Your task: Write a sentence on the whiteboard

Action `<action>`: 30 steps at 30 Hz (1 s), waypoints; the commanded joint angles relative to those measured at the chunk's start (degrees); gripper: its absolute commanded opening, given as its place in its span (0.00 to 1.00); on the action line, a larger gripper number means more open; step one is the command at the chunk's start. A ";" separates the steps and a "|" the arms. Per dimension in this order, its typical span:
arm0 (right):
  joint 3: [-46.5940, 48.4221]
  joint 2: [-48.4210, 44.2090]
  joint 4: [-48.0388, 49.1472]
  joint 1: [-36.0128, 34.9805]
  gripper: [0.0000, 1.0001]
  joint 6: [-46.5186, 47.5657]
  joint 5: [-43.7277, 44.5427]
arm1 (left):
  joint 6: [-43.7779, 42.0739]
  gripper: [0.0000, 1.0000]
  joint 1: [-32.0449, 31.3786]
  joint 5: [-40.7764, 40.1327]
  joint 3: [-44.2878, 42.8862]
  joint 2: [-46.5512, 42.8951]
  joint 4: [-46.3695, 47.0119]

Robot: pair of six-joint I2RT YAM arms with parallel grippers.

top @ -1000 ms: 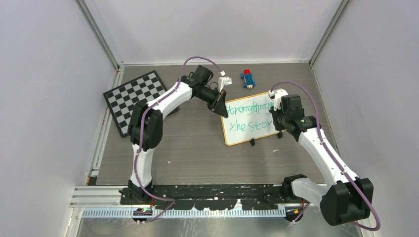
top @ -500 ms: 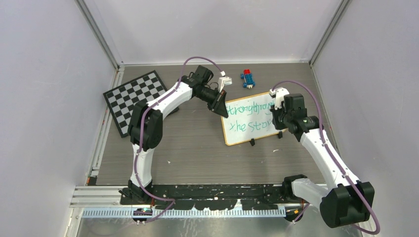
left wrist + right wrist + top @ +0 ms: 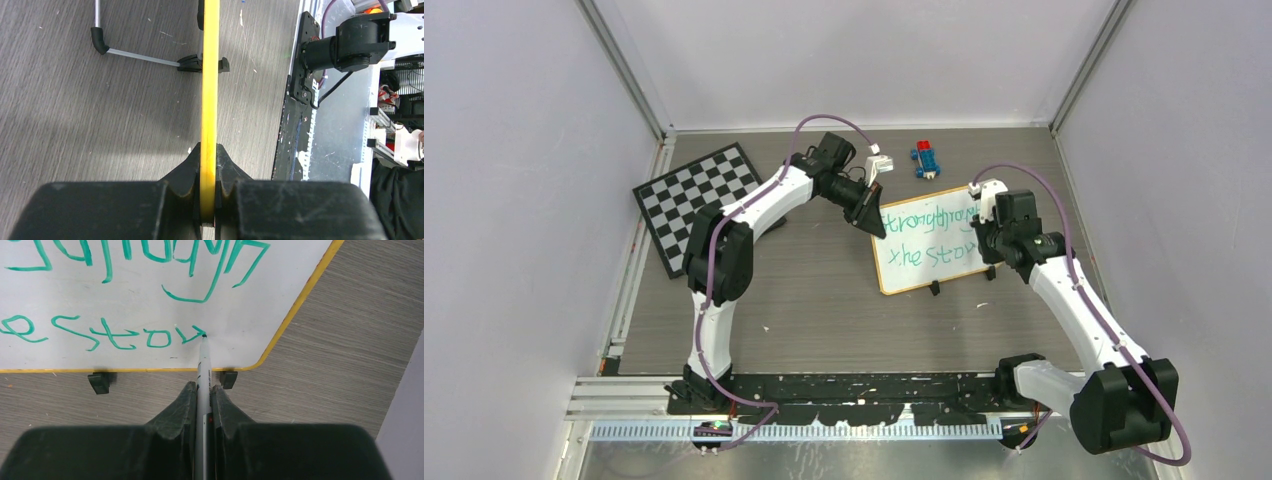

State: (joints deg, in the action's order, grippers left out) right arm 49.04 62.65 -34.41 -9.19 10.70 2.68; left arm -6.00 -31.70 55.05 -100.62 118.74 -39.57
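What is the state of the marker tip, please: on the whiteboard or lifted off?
On, it seems: the marker tip meets the whiteboard at the end of the last green stroke.

Checkerboard (image 3: 696,205) lies left of whiteboard (image 3: 914,278), toy (image 3: 926,159) behind.

Tabletop (image 3: 824,320): grey wood-grain laminate, scuffed, a few small white flecks. Three plain pale lavender-grey panels close it in: left wall (image 3: 514,200), far wall (image 3: 854,60) and right wall (image 3: 1184,180). An aluminium post stands at the far-left corner (image 3: 627,72) and another at the far-right corner (image 3: 1084,65). An aluminium rail (image 3: 624,398) runs along the near edge. Light is even and diffuse; shadows are soft. Past the near edge, the left wrist view shows cluttered equipment (image 3: 395,115), possibly shelving, too cramped to identify.
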 commanded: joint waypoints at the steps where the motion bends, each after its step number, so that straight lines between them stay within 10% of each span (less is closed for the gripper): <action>1: -0.14 -0.56 0.12 0.17 0.00 1.31 -1.50 | -0.46 0.00 -0.03 -0.21 -2.17 0.25 0.81; 30: 3.81 -0.01 3.19 0.68 0.00 0.68 1.95 | -0.60 0.00 -0.02 -0.47 -2.11 -0.33 0.64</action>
State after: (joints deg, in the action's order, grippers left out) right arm 50.48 63.64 -34.89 -8.88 11.44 2.35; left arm -6.02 -31.70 55.00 -100.92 118.83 -39.75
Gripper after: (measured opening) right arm 0.173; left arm 0.079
